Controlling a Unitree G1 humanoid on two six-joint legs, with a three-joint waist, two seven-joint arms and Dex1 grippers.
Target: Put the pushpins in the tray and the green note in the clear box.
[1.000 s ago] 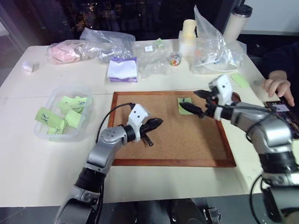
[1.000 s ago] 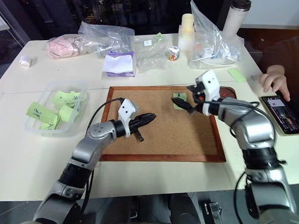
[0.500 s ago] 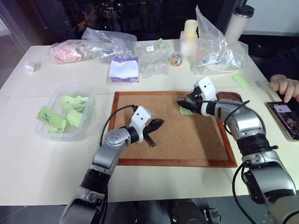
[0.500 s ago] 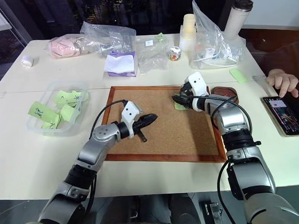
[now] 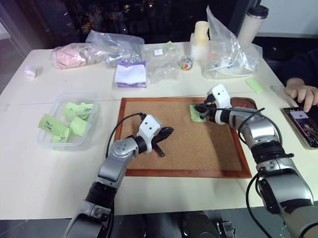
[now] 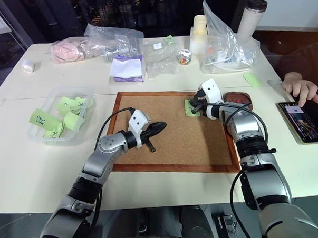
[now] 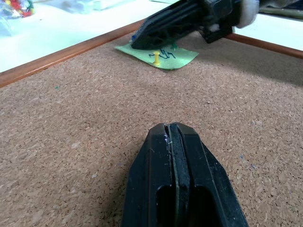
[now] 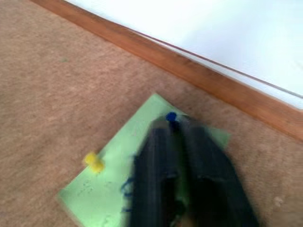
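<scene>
Green note (image 7: 160, 56): small pale-green square, dark scribble, lies flat near cork board's (image 5: 202, 148) far edge, right of centre, yellow pushpin (image 8: 94, 161) and blue pushpin (image 8: 171, 116) stuck in. Right gripper (image 8: 173, 124) clamped on blue pushpin. Left gripper (image 7: 170, 128) closed, empty, mid-board.

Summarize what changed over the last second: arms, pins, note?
The right gripper came down and forward onto the green note on the cork board, and its open fingers shut on the blue pushpin. The yellow pushpin stayed stuck in the note. The left gripper stayed shut over the board. The person's hand shifted by the phone.
</scene>
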